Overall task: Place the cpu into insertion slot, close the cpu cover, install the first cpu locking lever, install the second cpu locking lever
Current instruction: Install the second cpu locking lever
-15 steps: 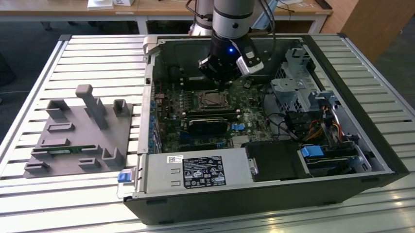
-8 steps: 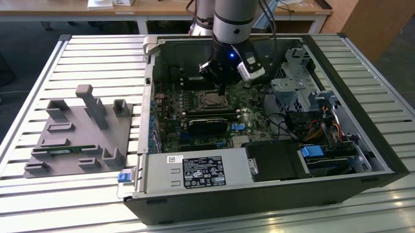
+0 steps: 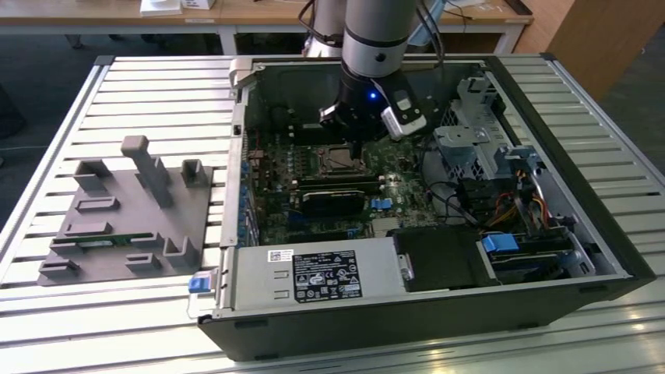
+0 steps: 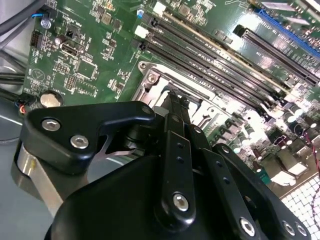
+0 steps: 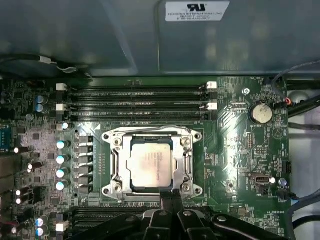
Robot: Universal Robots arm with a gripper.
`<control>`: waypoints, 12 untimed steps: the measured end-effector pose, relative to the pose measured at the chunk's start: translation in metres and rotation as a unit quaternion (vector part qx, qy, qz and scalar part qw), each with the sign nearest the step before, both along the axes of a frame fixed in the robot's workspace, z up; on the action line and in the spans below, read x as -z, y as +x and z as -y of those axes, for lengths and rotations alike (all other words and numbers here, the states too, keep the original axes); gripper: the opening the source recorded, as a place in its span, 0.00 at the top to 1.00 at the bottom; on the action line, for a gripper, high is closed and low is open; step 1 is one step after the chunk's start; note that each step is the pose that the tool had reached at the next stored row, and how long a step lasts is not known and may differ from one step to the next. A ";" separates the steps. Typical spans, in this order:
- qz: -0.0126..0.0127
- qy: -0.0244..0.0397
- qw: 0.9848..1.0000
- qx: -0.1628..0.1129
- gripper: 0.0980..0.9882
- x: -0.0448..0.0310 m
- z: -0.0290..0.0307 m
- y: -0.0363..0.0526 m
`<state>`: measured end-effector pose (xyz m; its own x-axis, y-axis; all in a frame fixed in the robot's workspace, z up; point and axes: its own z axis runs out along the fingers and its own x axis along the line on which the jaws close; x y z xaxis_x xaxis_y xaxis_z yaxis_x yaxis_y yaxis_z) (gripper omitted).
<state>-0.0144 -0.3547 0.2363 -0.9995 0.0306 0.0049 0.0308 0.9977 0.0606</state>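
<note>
the cpu (image 5: pixel 151 167) lies in the insertion slot (image 5: pixel 116 165); the cpu cover (image 5: pixel 187 156) frames it. the gripper (image 5: pixel 171 196) is at the slot's edge.

A grey fixture block (image 3: pixel 130 218) lies on the slatted worktop (image 3: pixel 62 117), beside an open computer case (image 3: pixel 416 312).

The cpu (image 5: pixel 150 165) — pale, silvery-beige, square — is seated flat in the insertion slot (image 5: pixel 116 168), framed by the silvery cpu cover (image 5: pixel 188 159), which is lowered around it.
</note>
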 end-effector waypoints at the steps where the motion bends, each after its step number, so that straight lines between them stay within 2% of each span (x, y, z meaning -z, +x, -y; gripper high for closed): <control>1: 0.000 0.000 1.000 0.000 0.99 0.0001 0.0004 0.0000; 12: 0.000 0.000 1.000 0.000 0.99 0.0001 0.0027 0.0000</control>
<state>-0.0144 -0.3575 0.2362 -0.9995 0.0306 0.0049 0.0308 0.9977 0.0606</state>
